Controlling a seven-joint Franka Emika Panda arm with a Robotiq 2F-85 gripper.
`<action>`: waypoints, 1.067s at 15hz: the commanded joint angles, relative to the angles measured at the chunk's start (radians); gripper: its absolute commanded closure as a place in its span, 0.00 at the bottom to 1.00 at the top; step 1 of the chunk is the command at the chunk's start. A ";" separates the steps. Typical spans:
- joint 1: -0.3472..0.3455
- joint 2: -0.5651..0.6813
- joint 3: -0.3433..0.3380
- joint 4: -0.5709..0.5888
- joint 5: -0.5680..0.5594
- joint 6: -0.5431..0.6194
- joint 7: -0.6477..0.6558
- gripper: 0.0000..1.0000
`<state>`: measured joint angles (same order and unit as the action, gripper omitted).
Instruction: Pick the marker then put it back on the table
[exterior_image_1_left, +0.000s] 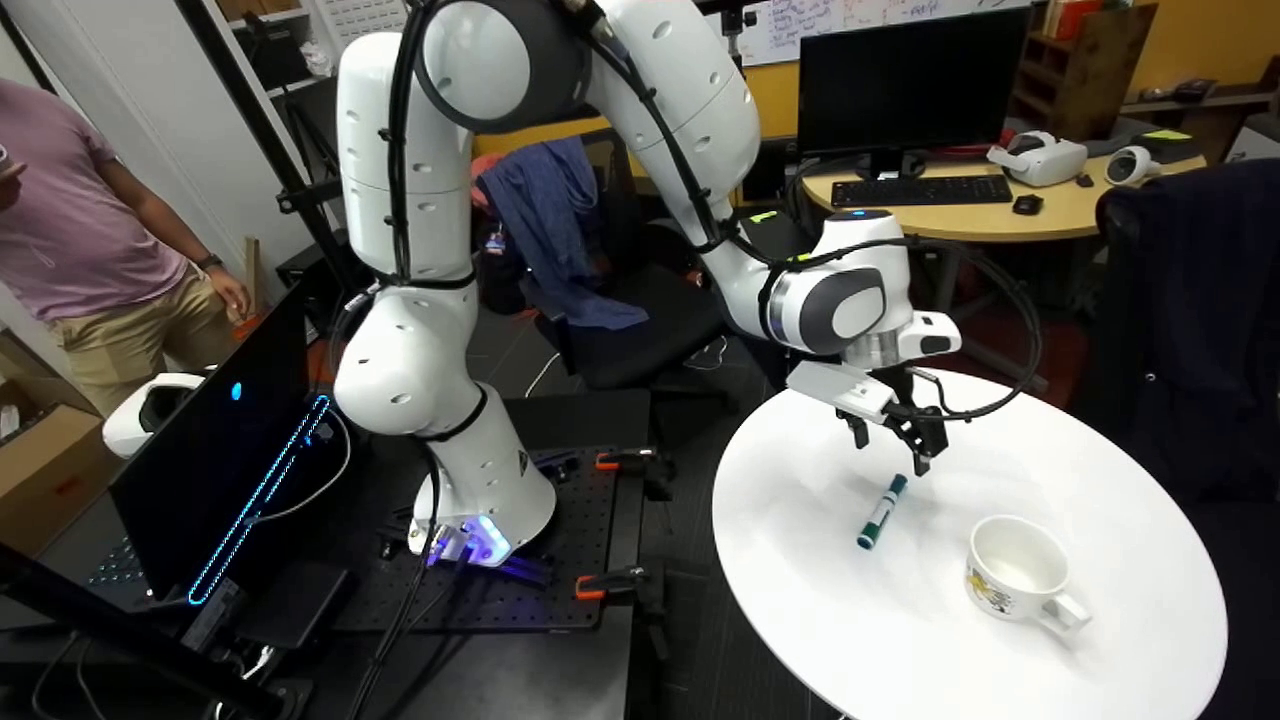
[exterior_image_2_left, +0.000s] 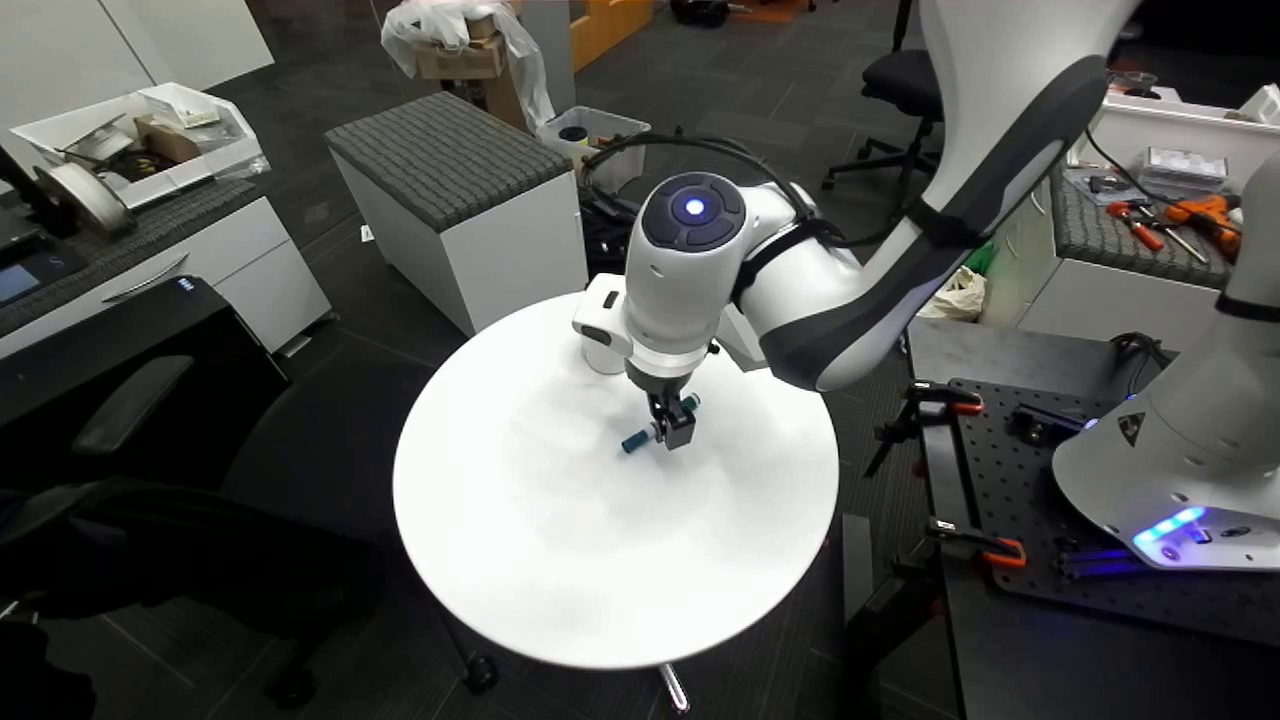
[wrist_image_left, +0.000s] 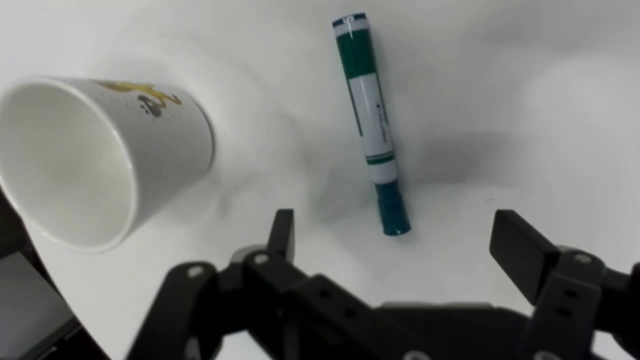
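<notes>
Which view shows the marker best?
Wrist view: the marker is large, whole and unblocked, both ends in plain sight. In an exterior view it lies whole but small on the table; in an exterior view the pincer covers part of its middle.

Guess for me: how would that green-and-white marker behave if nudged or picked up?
The marker would probably roll if nudged sideways, since its barrel looks round. The table looks smooth, so the marker might slide too. Its slim, straight body suggests something light and stiff that should lift without bending.
</notes>
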<state>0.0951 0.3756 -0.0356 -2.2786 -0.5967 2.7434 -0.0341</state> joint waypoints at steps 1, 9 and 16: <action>0.056 -0.057 -0.038 0.007 0.029 -0.119 0.140 0.00; 0.054 -0.098 -0.088 0.026 0.108 -0.081 0.456 0.00; 0.049 -0.094 -0.109 0.037 0.113 -0.080 0.505 0.00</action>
<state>0.1393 0.2822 -0.1398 -2.2427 -0.4893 2.6647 0.4763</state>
